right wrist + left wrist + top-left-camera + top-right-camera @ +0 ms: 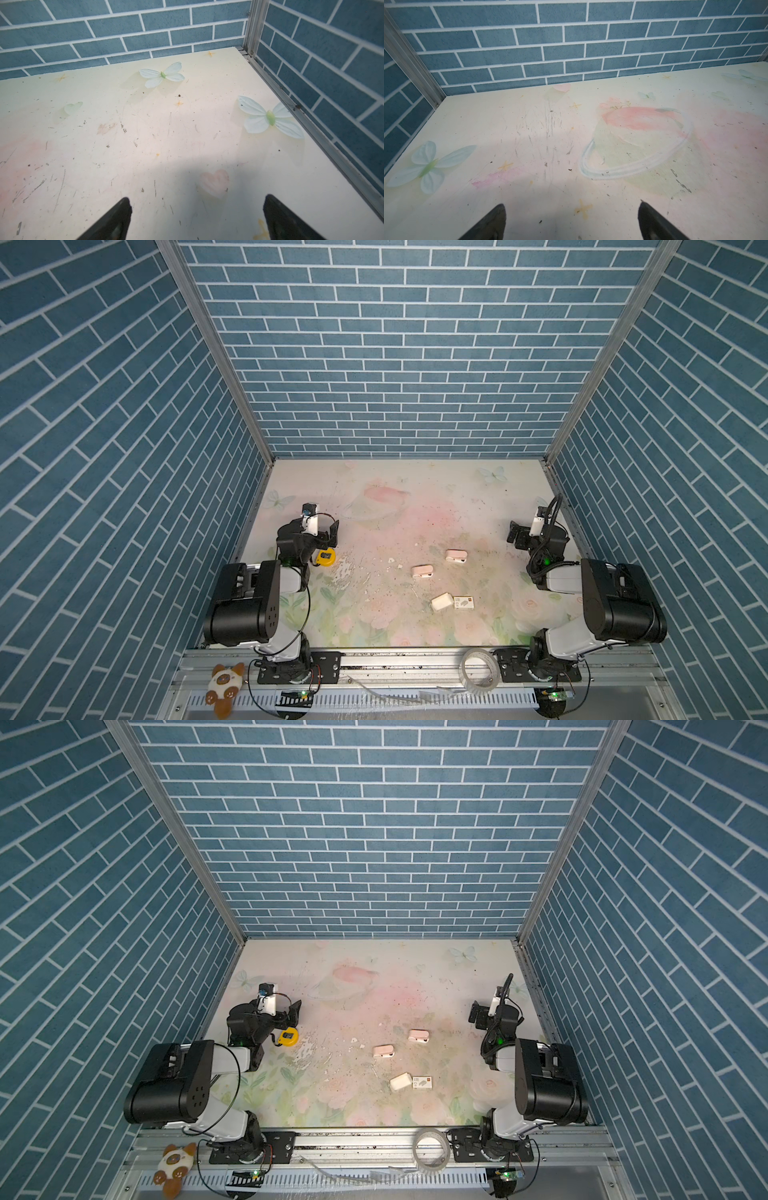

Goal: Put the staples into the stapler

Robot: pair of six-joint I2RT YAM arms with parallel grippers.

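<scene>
Two small pink staplers lie mid-table in both top views, one [423, 571] [383, 1051] nearer and one [456, 556] [418, 1036] farther right. The staples' white carton [464, 602] [422, 1082], with grey print and an orange dot, lies flat toward the front; the staples themselves are hidden. A plain white block [441, 601] [401, 1081] rests against the carton's left side. My left gripper [332, 531] [294, 1011] [572, 209] hovers open at the far left. My right gripper [513, 533] [476, 1015] [197, 204] hovers open at the far right. Both are empty, well away from the staplers.
A yellow tape measure [325, 556] [288, 1036] lies just beside the left arm. Small white scraps [390, 560] dot the worn table middle. A clear tape roll [480, 668] and a plush toy [224, 684] sit on the front rail. Blue brick walls enclose three sides.
</scene>
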